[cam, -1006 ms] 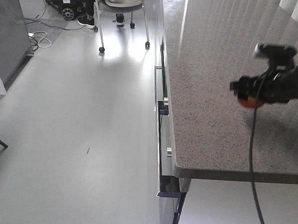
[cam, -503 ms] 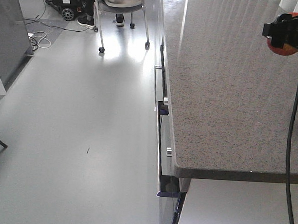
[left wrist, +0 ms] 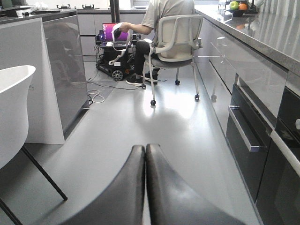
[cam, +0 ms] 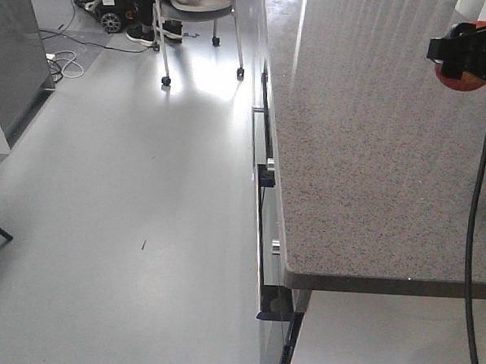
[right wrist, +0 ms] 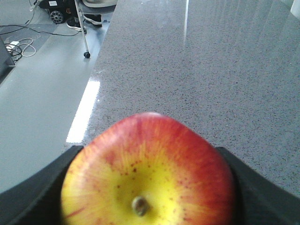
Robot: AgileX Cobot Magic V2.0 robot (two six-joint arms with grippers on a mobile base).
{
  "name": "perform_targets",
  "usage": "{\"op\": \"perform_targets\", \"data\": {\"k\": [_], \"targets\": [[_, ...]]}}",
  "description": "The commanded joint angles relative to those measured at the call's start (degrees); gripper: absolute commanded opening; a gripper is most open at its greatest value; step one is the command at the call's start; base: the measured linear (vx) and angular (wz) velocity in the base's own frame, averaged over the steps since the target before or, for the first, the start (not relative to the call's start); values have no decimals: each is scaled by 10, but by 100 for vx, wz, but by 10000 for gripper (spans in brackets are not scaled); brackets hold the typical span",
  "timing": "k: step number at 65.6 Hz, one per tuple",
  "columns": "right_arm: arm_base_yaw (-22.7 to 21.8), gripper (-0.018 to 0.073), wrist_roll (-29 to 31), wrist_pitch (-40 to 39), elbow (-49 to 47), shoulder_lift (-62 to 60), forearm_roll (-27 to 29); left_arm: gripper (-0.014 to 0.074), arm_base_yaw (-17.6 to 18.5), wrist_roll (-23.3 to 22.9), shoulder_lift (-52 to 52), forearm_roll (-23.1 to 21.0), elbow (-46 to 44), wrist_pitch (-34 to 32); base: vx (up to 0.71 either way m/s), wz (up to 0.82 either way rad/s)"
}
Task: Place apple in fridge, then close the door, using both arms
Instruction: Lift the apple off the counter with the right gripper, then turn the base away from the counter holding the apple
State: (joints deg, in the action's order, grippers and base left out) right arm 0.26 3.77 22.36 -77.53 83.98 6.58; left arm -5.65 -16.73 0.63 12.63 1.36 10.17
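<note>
My right gripper is shut on the apple, which is red with a yellow centre and shows its stem end. One black finger presses each side of it. In the front view the apple hangs in the right gripper above the far right part of the speckled counter. My left gripper is shut with nothing between its fingers, held high over the grey floor and facing down the aisle. The fridge and its door are out of view.
Drawer fronts with metal handles line the aisle's right side under the counter. A person sits in a wheeled chair at the far end. A grey cabinet block, a white chair and floor cables are left.
The right gripper has lifted the apple from low over the counter's right side up to the upper right. It has stayed still for the last half second.
</note>
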Motion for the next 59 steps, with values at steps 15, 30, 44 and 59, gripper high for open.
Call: {"op": "perform_targets", "data": {"k": [15, 30, 44, 59], "targets": [[-3, 214, 5, -47, -17, -21, 0, -6, 5, 0, 9, 0, -10, -39, 0, 0], [-3, 214, 5, -47, -17, -21, 0, -6, 5, 0, 9, 0, -10, -39, 0, 0], [-3, 214, 5, -47, -17, -21, 0, -6, 5, 0, 9, 0, -10, -39, 0, 2], [-3, 214, 5, -47, -17, -21, 0, -6, 5, 0, 9, 0, -10, -39, 0, 8]]}}
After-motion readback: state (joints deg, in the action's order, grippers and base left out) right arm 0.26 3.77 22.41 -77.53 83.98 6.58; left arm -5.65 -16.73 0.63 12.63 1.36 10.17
